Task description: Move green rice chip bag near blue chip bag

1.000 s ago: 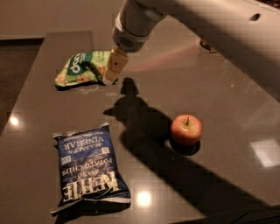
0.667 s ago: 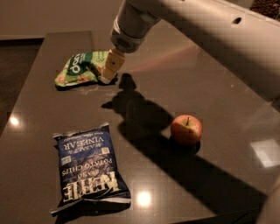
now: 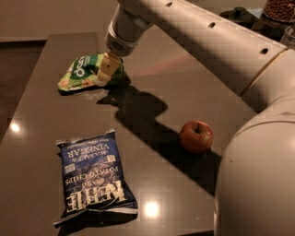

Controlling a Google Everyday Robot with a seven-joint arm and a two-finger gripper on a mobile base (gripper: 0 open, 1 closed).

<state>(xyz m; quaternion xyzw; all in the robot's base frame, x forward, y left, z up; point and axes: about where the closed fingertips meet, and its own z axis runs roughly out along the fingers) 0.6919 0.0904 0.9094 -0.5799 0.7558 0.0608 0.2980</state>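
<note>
Tool [image 3: 107, 72] at green rice chip bag [image 3: 79, 73] — apple [image 3: 196, 136] apart.

You seem to be in a kitchen or snack corner: a dark glossy counter [image 3: 184, 87] with a blue chip bag [image 3: 94, 177], an apple [image 3: 196, 136], a jar [image 3: 279, 9] of brown bits at 1 o'clock; your gripper [image 3: 107, 69] at 11 o'clock, at the green bag [image 3: 78, 73]

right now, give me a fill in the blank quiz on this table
The gripper is at the right part of the green rice chip bag, which lies ____ from the camera than the blue chip bag.
The blue chip bag's lettering reads upside ____ in this view.
The apple lies to the picture's ____ of the blue chip bag.
Missing words: farther, down, right.
</note>
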